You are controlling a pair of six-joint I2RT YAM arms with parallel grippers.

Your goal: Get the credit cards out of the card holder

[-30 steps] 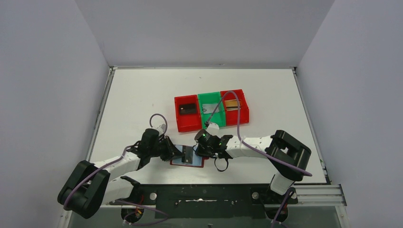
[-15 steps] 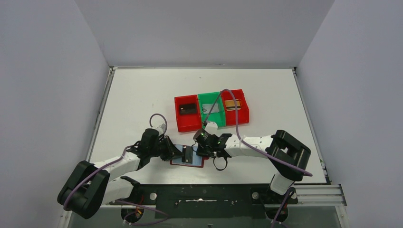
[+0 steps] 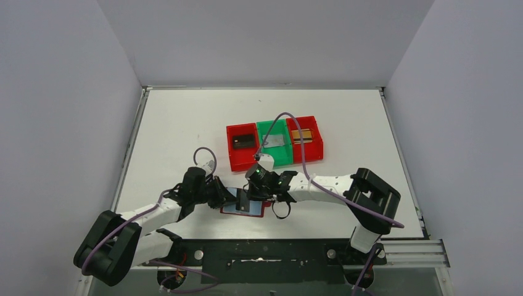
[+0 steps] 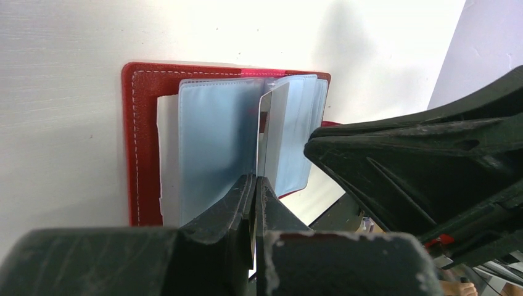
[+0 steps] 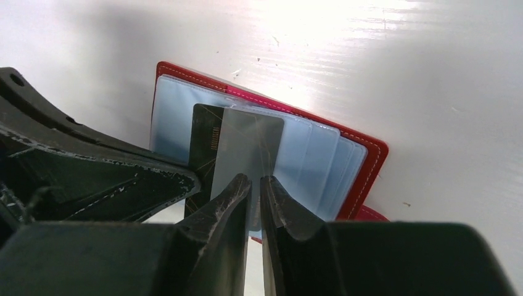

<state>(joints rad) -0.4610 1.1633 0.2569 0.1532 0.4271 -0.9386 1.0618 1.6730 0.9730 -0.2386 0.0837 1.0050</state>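
Left hand (image 4: 254,185) low, pinching card holder's (image 4: 139,123) upright sheet (image 4: 271,123); right wrist view: right hand (image 5: 256,185) slightly parted astride dark card (image 5: 250,142), seemingly loose.

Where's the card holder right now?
Top view: the dark red leather-like folding card holder lies open near the table's front edge, beneath the left arm's fingers and right arm's fingers, in front of the red and green plastic bins.

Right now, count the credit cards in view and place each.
4: dark card in the left red bin, silvery card in the green bin, gold card in the right red bin, second dark card among the sleeves of the card holder. More may be hidden.
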